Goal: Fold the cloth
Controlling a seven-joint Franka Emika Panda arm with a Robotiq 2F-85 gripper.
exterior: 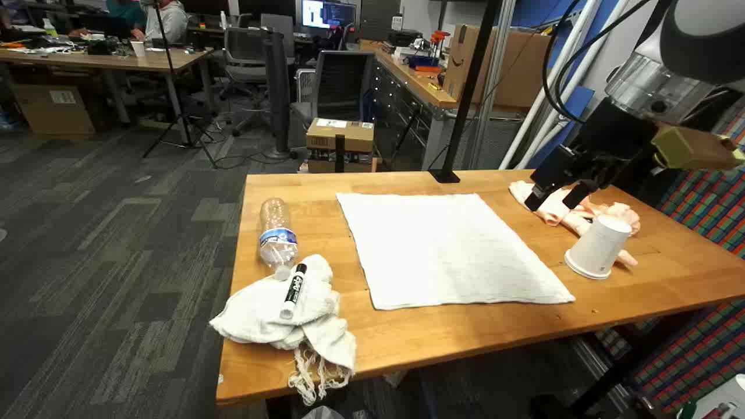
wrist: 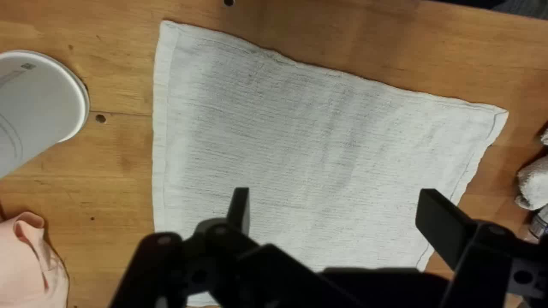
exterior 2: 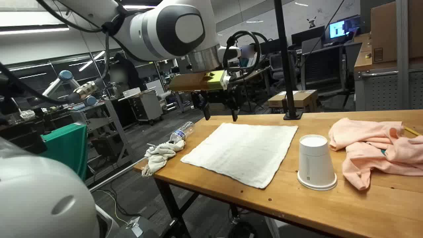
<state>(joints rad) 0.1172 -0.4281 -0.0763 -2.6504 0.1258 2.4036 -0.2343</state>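
Bottle (exterior: pixel 276 227) first, at the left: clear plastic with a blue label, lying on its side on the wooden table (exterior: pixel 442 333), its neck pointing toward the near side. Just nearer sits a lumpy off-white rag (exterior: pixel 259 314), its stringy fringe drooping over the near edge, and on top of the rag lies a marker (exterior: pixel 294 291), black cap toward the far side (from where I stand I cannot tell whether bottle and rag touch).

Next, to the right, comes the cloth (exterior: pixel 448 250), laid out flat and unfolded across the middle of the table, all four corners showing in both exterior views and its edges a little wavy. Behind it, at the far edge of the table, a black post (exterior 2: pixel 286 59) rises from a flat foot. The gripper (wrist: pixel 334 209) hangs in the air, clear of the cloth; in the wrist view its dark fingers (wrist: pixel 443 226) stand wide apart, holding nothing, with the pale fabric showing through the gap between them.

Further right, a white cup (exterior 2: pixel 316 163) stands upside down on the wood, wide rim at the bottom, apart from the cloth. Last, at the right end, a peach-coloured rag (exterior 2: pixel 360 130) lies crumpled near the cup and reaches away toward the far side, with a slim yellow thing (exterior 2: pixel 412 131) partly showing beside it.
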